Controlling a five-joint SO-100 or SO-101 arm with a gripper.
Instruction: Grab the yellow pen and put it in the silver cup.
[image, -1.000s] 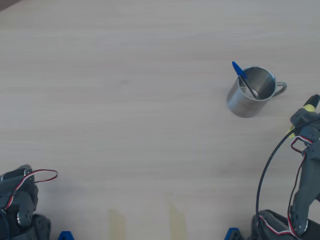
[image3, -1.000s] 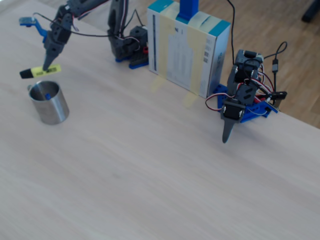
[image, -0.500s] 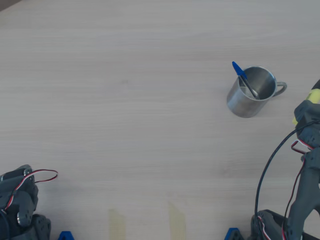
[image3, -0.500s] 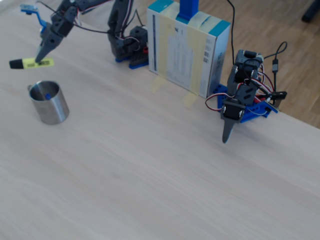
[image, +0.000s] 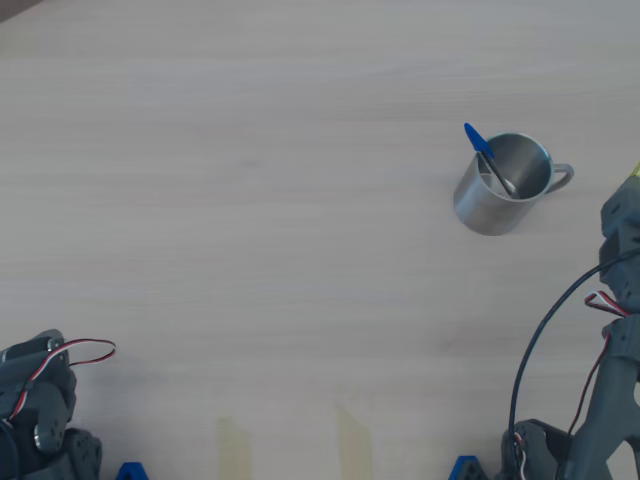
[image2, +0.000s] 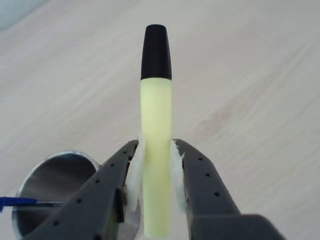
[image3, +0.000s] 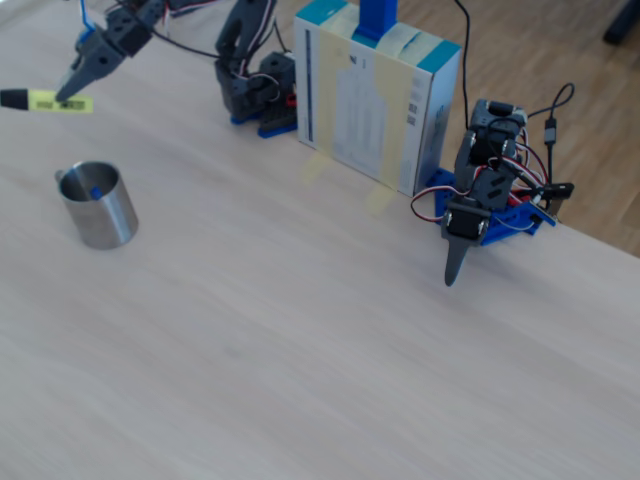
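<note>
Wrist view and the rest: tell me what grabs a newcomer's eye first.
The yellow pen, black cap pointing away, is clamped in the gripper in the wrist view, held in the air. The silver cup stands on the pale table with a blue pen leaning inside.

The silver cup (image3: 97, 204) stands alone on the wooden table (image3: 300, 340), with open surface on every side of it in the fixed view. Its mouth is partly taken up by a thin blue pen (image: 487, 158) leaning against the rim; the rest of the opening is free. A cardboard box (image3: 375, 95) and a second, parked arm (image3: 485, 195) stand well apart from it.
</note>
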